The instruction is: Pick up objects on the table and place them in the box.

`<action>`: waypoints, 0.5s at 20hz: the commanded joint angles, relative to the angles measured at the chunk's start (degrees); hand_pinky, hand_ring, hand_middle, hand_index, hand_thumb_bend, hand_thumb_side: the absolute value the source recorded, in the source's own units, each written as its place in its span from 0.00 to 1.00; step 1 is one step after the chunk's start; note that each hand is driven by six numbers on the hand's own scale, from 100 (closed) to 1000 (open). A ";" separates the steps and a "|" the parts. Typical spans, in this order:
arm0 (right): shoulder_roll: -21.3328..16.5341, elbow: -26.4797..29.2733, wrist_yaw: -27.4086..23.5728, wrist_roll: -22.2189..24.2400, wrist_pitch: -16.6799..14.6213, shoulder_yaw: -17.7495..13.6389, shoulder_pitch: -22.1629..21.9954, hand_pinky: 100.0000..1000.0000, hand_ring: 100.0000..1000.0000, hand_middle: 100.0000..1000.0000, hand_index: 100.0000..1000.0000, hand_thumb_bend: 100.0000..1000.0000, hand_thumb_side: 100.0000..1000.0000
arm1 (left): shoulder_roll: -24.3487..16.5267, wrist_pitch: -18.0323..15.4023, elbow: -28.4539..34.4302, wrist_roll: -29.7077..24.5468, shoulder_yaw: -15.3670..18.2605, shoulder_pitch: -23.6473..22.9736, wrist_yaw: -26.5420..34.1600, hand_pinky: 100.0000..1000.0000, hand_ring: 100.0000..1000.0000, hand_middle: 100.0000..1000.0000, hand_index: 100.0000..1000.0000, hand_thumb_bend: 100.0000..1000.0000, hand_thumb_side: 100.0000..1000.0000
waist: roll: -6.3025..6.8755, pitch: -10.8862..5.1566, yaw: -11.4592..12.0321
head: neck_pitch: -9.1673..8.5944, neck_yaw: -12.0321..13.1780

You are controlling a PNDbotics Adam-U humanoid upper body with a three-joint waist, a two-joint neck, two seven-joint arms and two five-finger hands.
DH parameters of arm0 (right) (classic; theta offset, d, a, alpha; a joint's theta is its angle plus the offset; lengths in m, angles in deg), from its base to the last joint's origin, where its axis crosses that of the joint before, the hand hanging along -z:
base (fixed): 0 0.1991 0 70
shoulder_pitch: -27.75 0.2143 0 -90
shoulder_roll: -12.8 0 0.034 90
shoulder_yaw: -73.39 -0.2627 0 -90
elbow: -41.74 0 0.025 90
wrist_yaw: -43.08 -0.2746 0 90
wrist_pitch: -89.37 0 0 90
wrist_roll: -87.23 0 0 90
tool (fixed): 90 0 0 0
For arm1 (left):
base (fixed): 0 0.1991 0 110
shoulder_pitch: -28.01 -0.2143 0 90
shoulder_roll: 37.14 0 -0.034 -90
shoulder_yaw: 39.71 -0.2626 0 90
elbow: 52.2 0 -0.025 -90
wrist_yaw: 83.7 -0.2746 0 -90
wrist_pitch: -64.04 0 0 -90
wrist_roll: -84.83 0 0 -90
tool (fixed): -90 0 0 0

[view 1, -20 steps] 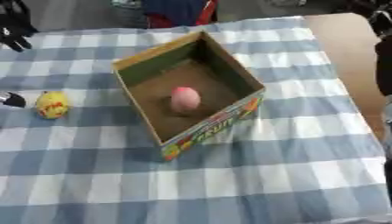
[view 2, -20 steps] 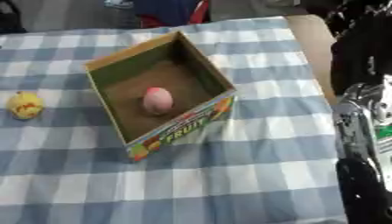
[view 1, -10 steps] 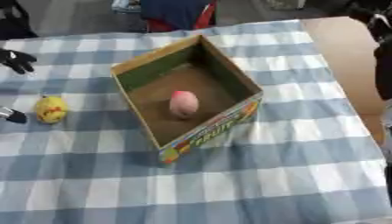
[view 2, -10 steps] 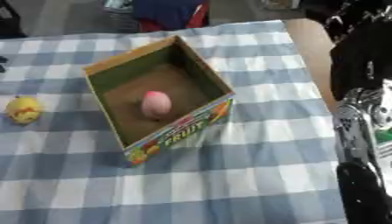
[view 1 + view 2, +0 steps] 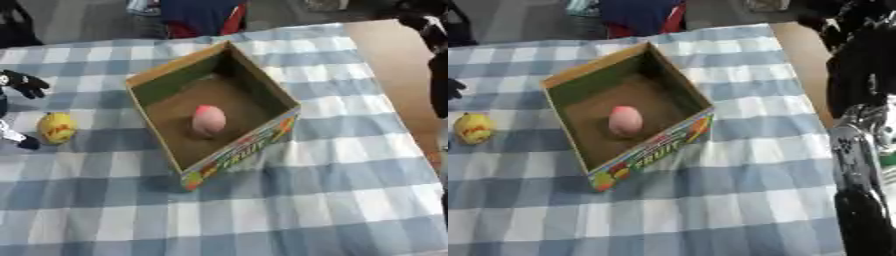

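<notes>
blue-and-white checked cloth covers the bench (image 5: 332, 200). cardboard fruit box (image 5: 229, 156) sits mid-bench, open top, turned askew, printed front panel facing the near edge. inside it, on the brown floor, one pink egg-shaped object (image 5: 208, 120), already placed.

one item left outside: a yellow rounded object with red marking (image 5: 57, 128), lying on the cloth well to the left of the box, apart from its wall.

left hand (image 5: 24, 84) shows at the view's left edge, dark fingers just beyond the yellow object on its far side; another dark tip with a pale part shows just beside the object's near-left. nothing held. whether the fingers are spread or curled, cannot tell, too little of the hand is in view.

right arm (image 5: 859, 150) hangs at the right edge, black and silver; its hand is not to be made out.

step in hand, as judged: approach to the yellow object, second pick. next move calls for the left hand to come in over the object, close round it, lift clear of the box wall and carry right, setting it down beside the pink one.
</notes>
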 commanded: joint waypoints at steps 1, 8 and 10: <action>-1.09 1.22 0.37 0.05 0.12 -0.29 0.63 0.65 0.66 0.56 0.70 0.00 1.00 | -1.04 -0.18 -0.66 0.69 0.12 1.42 -1.42 0.39 0.80 0.74 0.89 0.78 0.26 | 0.07 -0.82 -0.09 | -0.67 0.28; -1.01 1.24 0.32 0.22 0.29 -0.19 0.72 0.65 0.66 0.56 0.70 0.00 1.00 | -0.18 -0.09 -2.25 2.90 -0.25 2.65 -5.65 0.38 0.79 0.70 0.84 0.76 0.28 | 0.23 -0.55 -0.37 | -0.76 0.63; -0.99 1.24 0.31 0.23 0.37 -0.19 0.66 0.65 0.66 0.56 0.70 0.00 1.00 | -0.07 -0.14 -2.43 3.53 -0.36 2.87 -6.90 0.38 0.79 0.69 0.83 0.75 0.29 | 0.31 -0.53 -0.42 | -0.79 0.67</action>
